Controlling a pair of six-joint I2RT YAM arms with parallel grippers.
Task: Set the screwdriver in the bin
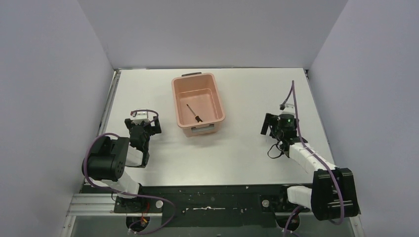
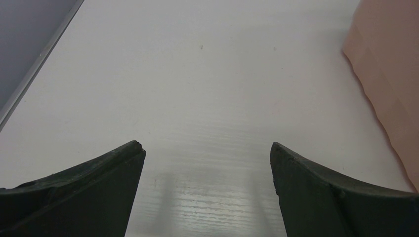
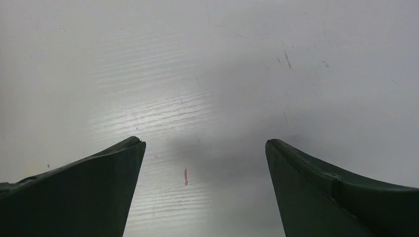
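The screwdriver (image 1: 194,113), slim with a dark shaft and dark handle, lies slanted on the floor of the pink bin (image 1: 176,106) at the middle of the table. Left of the bin, my left gripper (image 1: 142,120) stands open, and the left wrist view shows only bare table between its fingers (image 2: 118,168), with the bin's wall (image 2: 390,74) at the right edge. My right gripper (image 1: 277,122) is right of the bin, well apart from it. It is open too (image 3: 205,142), over bare table with nothing between its fingers.
White table (image 1: 237,148) enclosed by grey walls on three sides. A metal rail (image 1: 111,98) runs along the table's left edge. A purple cable (image 1: 295,106) loops up over the right arm. A small red mark (image 3: 186,176) is on the table under the right gripper.
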